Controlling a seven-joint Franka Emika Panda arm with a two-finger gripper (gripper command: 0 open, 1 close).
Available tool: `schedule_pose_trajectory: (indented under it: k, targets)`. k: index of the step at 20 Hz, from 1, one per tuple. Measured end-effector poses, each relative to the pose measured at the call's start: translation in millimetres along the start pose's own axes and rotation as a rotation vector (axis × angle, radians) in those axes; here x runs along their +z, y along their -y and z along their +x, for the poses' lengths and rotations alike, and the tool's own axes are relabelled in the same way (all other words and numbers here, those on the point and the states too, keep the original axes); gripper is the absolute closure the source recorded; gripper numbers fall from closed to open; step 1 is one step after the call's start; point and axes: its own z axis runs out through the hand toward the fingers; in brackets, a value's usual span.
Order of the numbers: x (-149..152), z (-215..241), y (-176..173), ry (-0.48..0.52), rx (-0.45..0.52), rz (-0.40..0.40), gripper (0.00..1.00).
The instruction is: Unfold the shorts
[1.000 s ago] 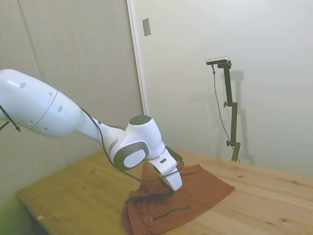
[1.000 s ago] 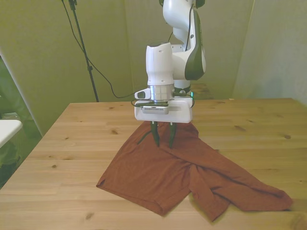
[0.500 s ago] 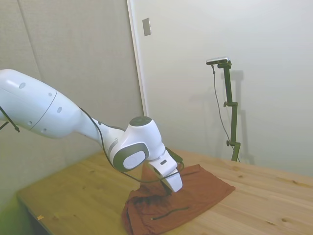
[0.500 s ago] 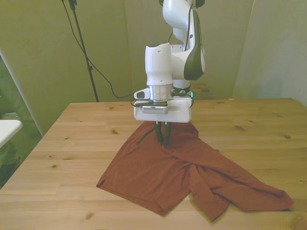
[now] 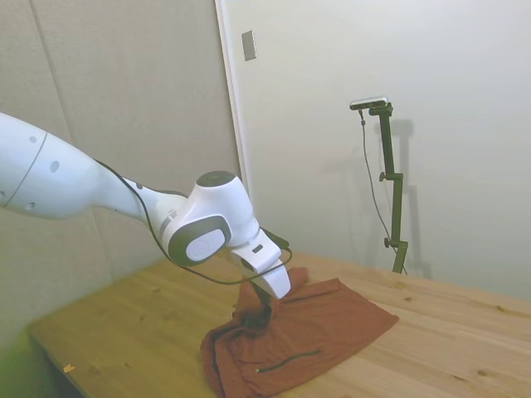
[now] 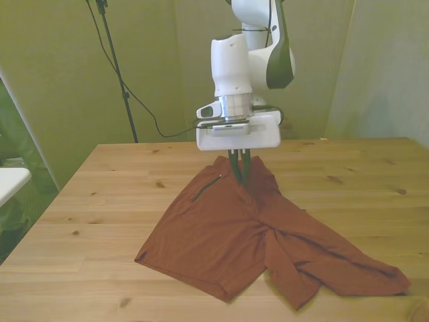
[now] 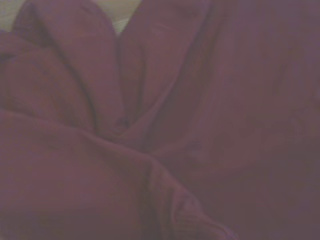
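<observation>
Pinching a fold of the shorts [image 6: 221, 235], the gripper [image 6: 238, 176] has its two dark fingers [image 6: 236, 168] drawn nearly together, with cloth caught between them. I see this best in the front view, where the fingers hang below the white hand in the upper middle of the frame and a peak of fabric rises to meet them. In the side view the gripper [image 5: 267, 308] sits left of centre, and the shorts [image 5: 307, 332] tent up to it there too.

I see the rest of the garment lying flat on the table [image 6: 100, 201]. In the front view it fills the lower middle of the frame. Its long axis runs on a diagonal, from the lifted part at upper centre down to a leg that trails out to the lower right corner. A broader leg spreads toward the lower left. I can make out the thin dark zipper [image 6: 206, 188] just left of the fingers, slanting down to the left.

In the wrist view I get only dim, blurred folds of shorts [image 7: 200, 125] filling the frame.
</observation>
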Motion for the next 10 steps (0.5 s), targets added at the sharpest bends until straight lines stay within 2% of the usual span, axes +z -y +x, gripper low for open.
schedule_pose_trajectory:
  k: [10]
  targets:
    - [-34.9,-132.9,56.1,0.060,-0.273,0.044,1.00]
